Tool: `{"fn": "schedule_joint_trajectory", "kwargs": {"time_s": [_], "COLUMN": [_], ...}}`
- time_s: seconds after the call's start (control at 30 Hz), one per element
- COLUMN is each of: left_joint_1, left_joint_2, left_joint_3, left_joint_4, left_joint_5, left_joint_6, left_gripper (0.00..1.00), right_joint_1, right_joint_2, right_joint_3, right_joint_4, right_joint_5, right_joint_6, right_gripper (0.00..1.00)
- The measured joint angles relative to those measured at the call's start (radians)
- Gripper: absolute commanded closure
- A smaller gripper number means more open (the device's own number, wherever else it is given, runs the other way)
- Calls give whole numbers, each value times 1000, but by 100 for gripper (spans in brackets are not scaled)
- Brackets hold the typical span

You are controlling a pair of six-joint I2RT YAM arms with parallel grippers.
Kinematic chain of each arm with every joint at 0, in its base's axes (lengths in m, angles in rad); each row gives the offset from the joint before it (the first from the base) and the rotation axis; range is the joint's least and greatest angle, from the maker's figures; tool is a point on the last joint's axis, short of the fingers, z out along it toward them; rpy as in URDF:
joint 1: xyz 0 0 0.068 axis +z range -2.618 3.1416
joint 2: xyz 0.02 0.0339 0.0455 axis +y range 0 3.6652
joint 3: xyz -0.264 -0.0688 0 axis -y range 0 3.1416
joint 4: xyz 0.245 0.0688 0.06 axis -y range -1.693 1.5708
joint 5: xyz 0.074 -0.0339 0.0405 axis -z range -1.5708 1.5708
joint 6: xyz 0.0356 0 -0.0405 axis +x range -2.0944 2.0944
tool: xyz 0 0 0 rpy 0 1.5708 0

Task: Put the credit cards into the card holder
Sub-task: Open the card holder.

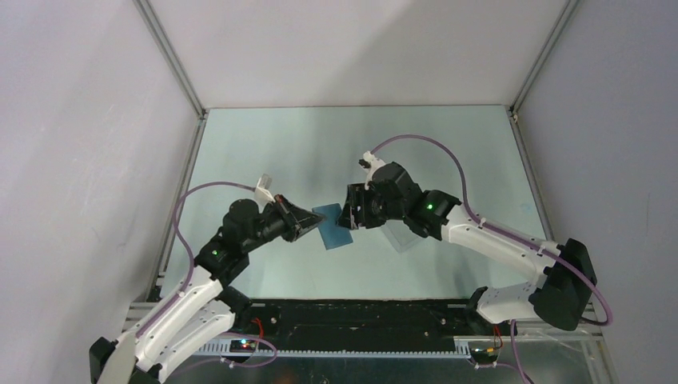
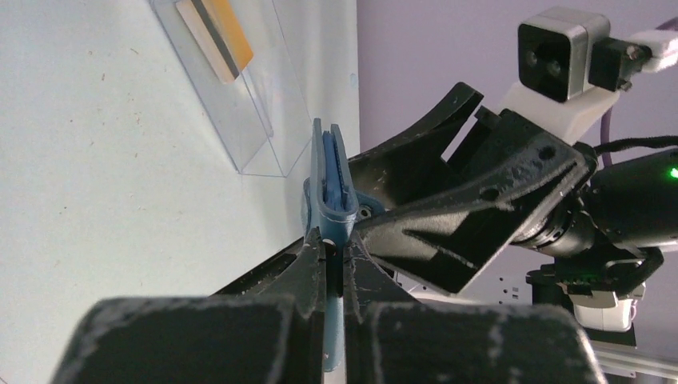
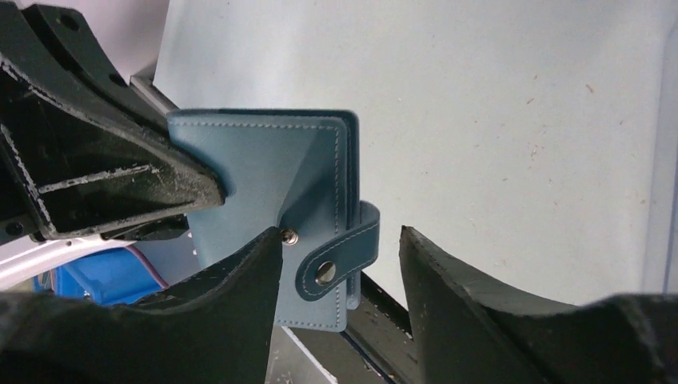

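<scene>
The blue card holder [image 1: 334, 228] is held off the table between the two arms. My left gripper [image 1: 314, 222] is shut on its one end; in the left wrist view the card holder [image 2: 330, 172] stands edge-on above my left gripper [image 2: 334, 250]. My right gripper [image 3: 340, 234] is open around the other end of the card holder [image 3: 264, 172]. The unsnapped clasp tab [image 3: 340, 258] hangs loose between its fingers, and the left fingertip [image 3: 268, 244] sits right by the snap stud. An orange-gold credit card [image 2: 228, 32] with a dark stripe lies in the clear box [image 2: 256, 112].
The clear plastic box [image 1: 400, 238] sits on the table just right of the card holder, under the right arm [image 1: 432, 210]. The table's near edge with a black rail [image 1: 360, 316] runs below both grippers. Grey walls close off the table on three sides.
</scene>
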State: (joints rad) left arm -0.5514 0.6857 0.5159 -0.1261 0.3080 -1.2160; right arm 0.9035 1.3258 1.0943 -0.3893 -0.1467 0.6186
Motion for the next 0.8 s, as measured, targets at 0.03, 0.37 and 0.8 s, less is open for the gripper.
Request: {"fn": "schedule_joint_trajectory", "kwargs": {"time_s": [0.03, 0.37, 0.8], "left_joint_1": [0, -2, -3], "left_joint_2": [-2, -39, -56], "left_joint_3": [-2, -15, -39], "left_joint_4": [5, 14, 32], "left_joint_5": [3, 11, 9], "left_joint_6": [0, -12, 2], "left_gripper": [100, 100, 21], "right_joint_1": [-5, -49, -77], "right_joint_2": [0, 0, -38], "right_joint_3": [0, 3, 4], "right_joint_4": [5, 3, -50], "right_joint_5": [-1, -12, -52], "right_joint_6": [2, -5, -32], "right_gripper": [54, 90, 100]}}
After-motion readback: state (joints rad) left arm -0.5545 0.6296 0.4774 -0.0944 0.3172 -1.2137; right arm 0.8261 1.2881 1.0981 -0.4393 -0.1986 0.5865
